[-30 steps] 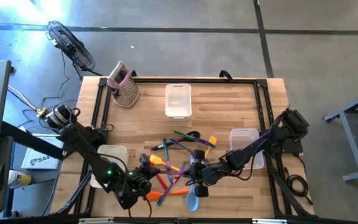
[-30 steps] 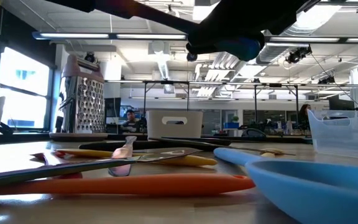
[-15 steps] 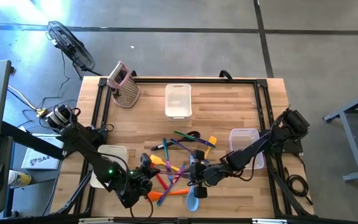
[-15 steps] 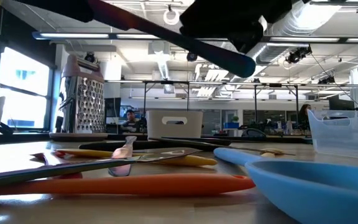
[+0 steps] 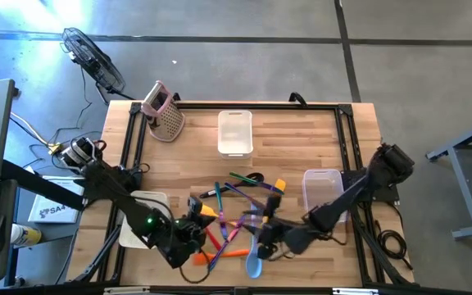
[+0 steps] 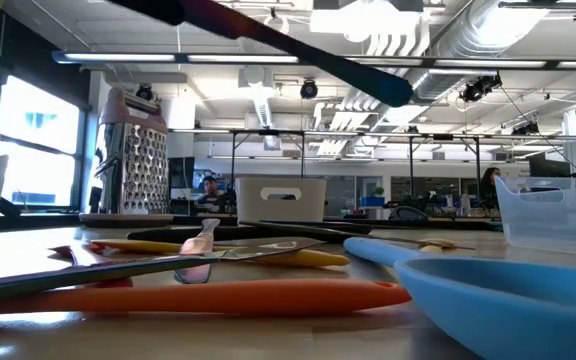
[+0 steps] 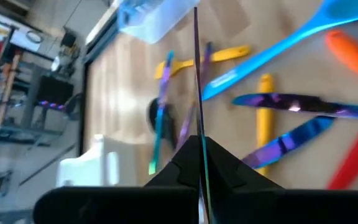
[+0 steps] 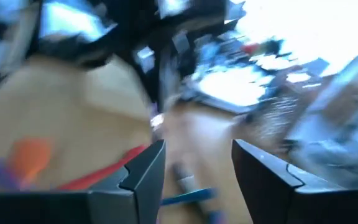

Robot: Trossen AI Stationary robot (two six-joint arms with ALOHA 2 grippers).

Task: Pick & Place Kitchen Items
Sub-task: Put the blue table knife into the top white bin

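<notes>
My left gripper (image 5: 193, 232) is near the table's front edge, left of the pile, shut on a slim dark utensil (image 6: 298, 50) with a bluish rounded end. The utensil slants through the air above the table. My right gripper (image 5: 263, 238) hovers open just right of the pile (image 8: 197, 168), with nothing between its fingers. The other kitchen items lie flat in a heap on the wood: an orange spatula (image 6: 198, 296), a blue spoon (image 6: 488, 290), yellow (image 7: 264, 115), red, purple and green pieces (image 5: 240, 215). My left gripper pinches the utensil's near end (image 7: 201, 146) between its two shut fingers, seen edge-on in the wrist view. The utensil runs on along the fingers, away from them. It is lifted clear of the table, and its free end (image 6: 396, 93) is high over the pile.
A white bin (image 5: 234, 133) stands at the far middle and a clear bin (image 5: 322, 190) at the right. Another white bin (image 5: 142, 215) is at the left by my left arm. A pink grater (image 5: 162, 111) is at the far left corner.
My right gripper has opened and let go of the dark utensil. It has risen, rolled and shifted slightly toward the table's far side. My left gripper has kept hold and shifted slightly up and toward the pile, so the utensil stays aloft.
</notes>
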